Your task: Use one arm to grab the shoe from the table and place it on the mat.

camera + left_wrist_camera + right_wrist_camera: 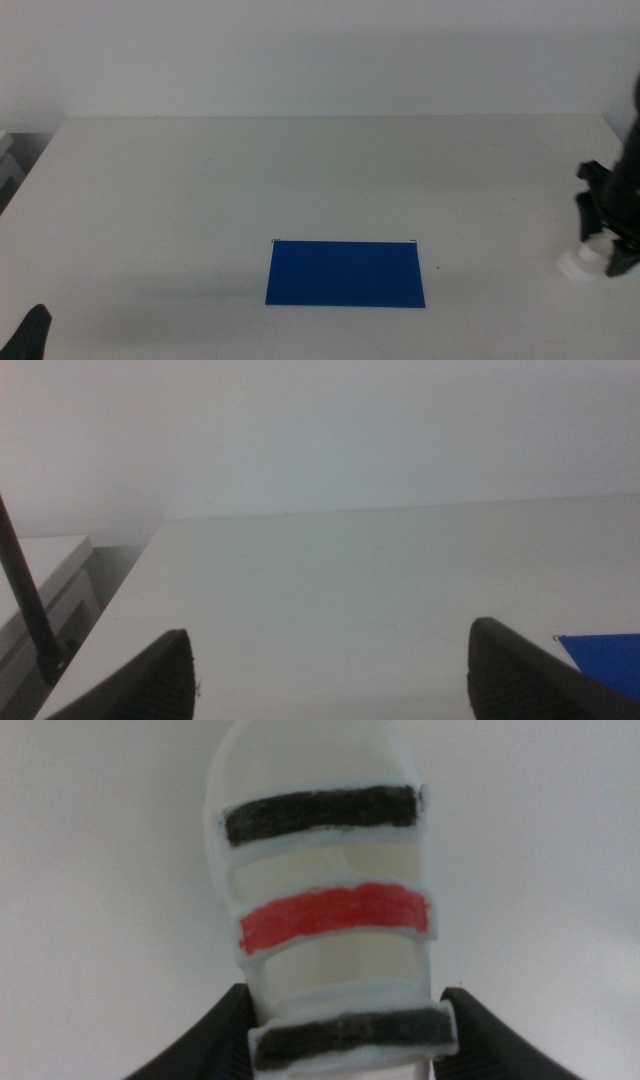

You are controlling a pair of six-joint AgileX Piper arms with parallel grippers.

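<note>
The white shoe (581,265) with black and red straps is held just above the table (300,180) at its far right edge, well right of the blue mat (345,273). My right gripper (606,243) is carrying it. In the right wrist view the shoe (320,850) fills the picture and the right gripper (345,1020) has its two jaws pressed against the shoe's sides near the rear black strap, shut on it. The left gripper (30,335) waits at the bottom left corner; in its wrist view it (330,660) is open with nothing between its jaws.
The mat lies flat near the table's front middle; a corner of the mat (605,655) shows in the left wrist view. A grey cabinet (8,160) stands beyond the table's left edge. A white wall rises behind the table.
</note>
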